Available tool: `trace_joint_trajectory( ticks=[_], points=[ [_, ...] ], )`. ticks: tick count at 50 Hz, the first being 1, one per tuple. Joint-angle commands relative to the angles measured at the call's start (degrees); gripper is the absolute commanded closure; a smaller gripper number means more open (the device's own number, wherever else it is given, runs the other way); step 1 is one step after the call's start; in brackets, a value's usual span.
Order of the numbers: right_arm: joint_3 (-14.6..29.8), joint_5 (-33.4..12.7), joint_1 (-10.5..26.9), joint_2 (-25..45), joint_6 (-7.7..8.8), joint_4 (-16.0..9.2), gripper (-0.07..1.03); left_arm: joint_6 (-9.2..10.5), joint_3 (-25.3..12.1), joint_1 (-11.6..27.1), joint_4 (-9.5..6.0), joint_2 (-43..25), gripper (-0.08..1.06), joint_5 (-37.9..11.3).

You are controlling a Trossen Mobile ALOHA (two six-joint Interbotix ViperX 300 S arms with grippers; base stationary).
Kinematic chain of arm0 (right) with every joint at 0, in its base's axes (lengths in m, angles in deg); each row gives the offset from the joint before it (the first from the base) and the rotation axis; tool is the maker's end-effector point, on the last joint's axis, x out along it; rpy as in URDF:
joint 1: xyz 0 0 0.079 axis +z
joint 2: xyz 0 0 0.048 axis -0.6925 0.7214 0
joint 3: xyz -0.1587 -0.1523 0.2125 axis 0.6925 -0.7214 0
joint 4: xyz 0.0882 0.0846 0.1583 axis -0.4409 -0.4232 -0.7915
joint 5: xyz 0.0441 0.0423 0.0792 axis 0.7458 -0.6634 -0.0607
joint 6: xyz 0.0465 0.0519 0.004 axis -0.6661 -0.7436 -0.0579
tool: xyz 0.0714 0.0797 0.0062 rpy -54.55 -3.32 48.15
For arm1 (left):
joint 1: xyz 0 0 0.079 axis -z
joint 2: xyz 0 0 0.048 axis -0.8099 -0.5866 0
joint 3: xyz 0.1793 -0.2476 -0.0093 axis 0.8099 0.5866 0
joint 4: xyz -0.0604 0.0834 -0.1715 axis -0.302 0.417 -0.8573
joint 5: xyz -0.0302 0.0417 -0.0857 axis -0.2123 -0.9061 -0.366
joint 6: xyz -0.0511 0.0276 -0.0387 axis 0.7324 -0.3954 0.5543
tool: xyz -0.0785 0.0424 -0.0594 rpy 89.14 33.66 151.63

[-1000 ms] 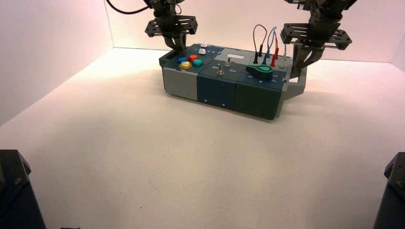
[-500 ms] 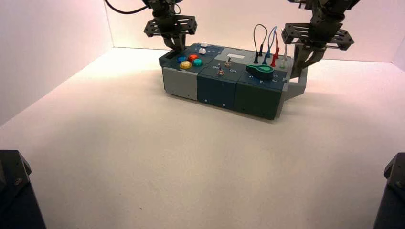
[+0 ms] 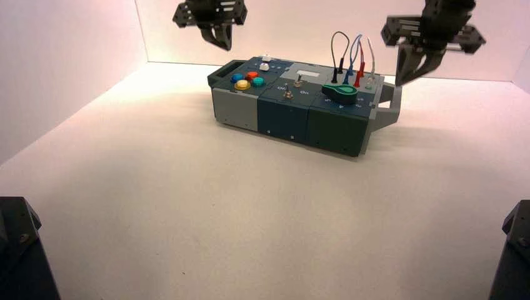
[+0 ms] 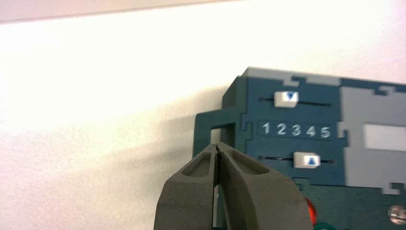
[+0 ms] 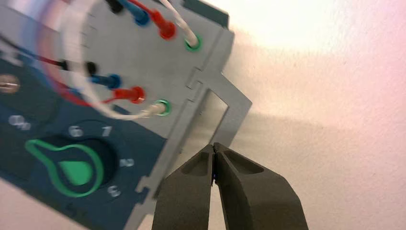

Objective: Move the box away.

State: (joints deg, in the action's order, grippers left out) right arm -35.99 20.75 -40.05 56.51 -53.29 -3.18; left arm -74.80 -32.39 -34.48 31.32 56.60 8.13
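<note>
The long teal and grey box (image 3: 294,106) rests on the white table, far centre, slightly turned. My left gripper (image 3: 224,42) hangs shut and empty above its dark teal end handle (image 4: 215,129); the fingertips (image 4: 218,146) meet over that handle. Beside it run two white sliders (image 4: 286,98), (image 4: 306,160) along the numbers 1 to 5. My right gripper (image 3: 403,78) is shut and empty above the grey end handle (image 5: 225,110), its tips (image 5: 213,147) touching nothing. The green dial (image 5: 72,167) and looped plug wires (image 5: 124,93) lie close to that end.
White walls stand close behind the box and along the left. Two dark blocks (image 3: 19,250), (image 3: 512,250) sit at the near corners. Coloured round buttons (image 3: 248,80) and toggle switches (image 3: 289,94) top the box.
Both grippers have risen up and off the box's end handles. The box has stayed where it was.
</note>
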Motion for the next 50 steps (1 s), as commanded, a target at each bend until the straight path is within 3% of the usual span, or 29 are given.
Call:
trace_joint_trajectory(
  ticks=[1, 19, 34, 41, 50],
  points=[
    [1.4, -0.7, 0.2, -3.5, 0.35, 0.1, 0.98, -0.53, -0.4, 0.0, 0.18, 4.0, 1.00, 0.6],
    [-0.9, -0.9, 0.2, -12.7, 0.35, 0.0, 0.98, -1.32, 3.3, 0.8, 0.18, 8.6, 1.00, 2.2],
    [-4.3, 1.8, -0.4, -20.7, 0.18, 0.0, 0.98, -0.88, 12.6, 0.6, 0.00, 16.6, 1.00, 5.6],
    [-6.9, 5.7, -1.4, -22.9, 0.09, 0.0, 0.98, -0.53, 18.0, 0.6, -0.18, 19.9, 1.00, 7.2],
    [-9.8, 9.5, -3.6, -24.3, -0.26, -0.1, 0.98, 1.85, 26.9, -0.4, -0.35, 25.7, 1.01, 12.9]
  ],
)
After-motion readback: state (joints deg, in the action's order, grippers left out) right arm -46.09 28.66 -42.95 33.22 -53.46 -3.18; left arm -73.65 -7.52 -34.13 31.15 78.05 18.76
